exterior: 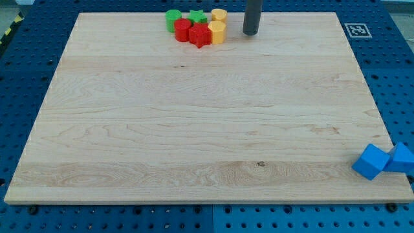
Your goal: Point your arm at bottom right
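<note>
Bottom right of the desk point(362, 162) is sitting diagonally opposite the tip point(251, 33), which is hovering up top beside the yellow blocks point(218, 26); no claw's showing, so can't tell its state.

Red point(191, 32), green point(173, 18) and yellow blocks point(218, 27) are clustered at top centre; two blue blocks point(383, 160) are seen at lower right.

Pale, smooth, matt wooden board point(207, 129) with visible grain; matt dark rod; blue perforated metal-looking surface point(26, 97) around it.
</note>
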Controlling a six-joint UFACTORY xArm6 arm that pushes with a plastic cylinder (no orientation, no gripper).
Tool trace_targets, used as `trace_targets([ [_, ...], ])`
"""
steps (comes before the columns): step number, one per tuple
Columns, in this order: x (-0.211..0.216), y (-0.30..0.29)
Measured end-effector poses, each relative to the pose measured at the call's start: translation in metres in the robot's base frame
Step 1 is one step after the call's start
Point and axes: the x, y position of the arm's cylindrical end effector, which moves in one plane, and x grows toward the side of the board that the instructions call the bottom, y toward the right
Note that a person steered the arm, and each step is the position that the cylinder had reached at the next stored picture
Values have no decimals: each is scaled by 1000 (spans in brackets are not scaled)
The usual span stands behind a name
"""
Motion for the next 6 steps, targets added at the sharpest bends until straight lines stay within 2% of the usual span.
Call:
trace_targets([
  [1,0,0],
  [2,23,18],
  [3,84,25],
  [4,120,-29],
  [6,137,-213],
])
